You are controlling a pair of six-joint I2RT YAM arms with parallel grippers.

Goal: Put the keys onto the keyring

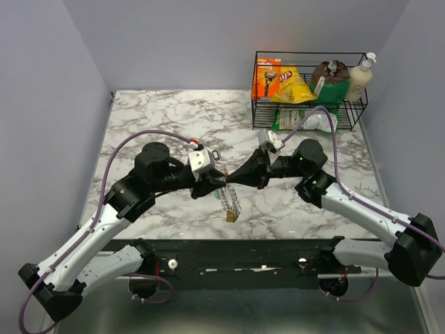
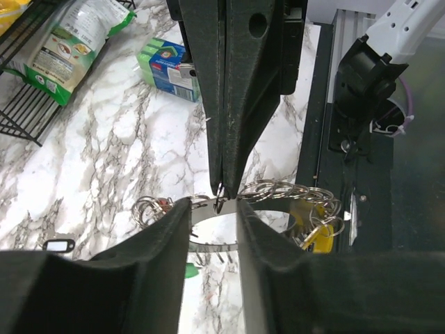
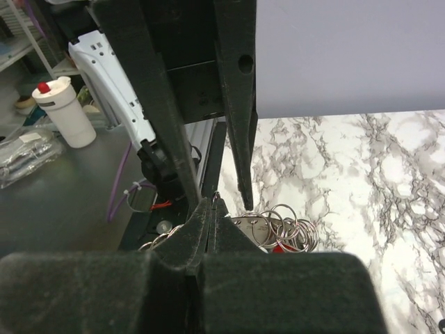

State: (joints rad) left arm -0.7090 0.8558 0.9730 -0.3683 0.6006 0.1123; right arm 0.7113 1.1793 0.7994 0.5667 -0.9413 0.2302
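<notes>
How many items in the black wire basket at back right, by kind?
Bags: 3 (yellow chip bag, brown-and-green pouch, green-and-white bag)
Pump bottles: 1 (cream bottle)
Carded packs: 1 (orange pack)
Total: 5 in the wire basket. The green box beside it is not counted.

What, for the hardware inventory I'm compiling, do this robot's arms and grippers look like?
The left arm and right arm match: white shell links joined by bulky black joint housings. A thin purple cable loops alongside each, and a white block sits at each wrist. The left gripper and right gripper have long, tapering matte-black fingers with a round hole near the base.
</notes>
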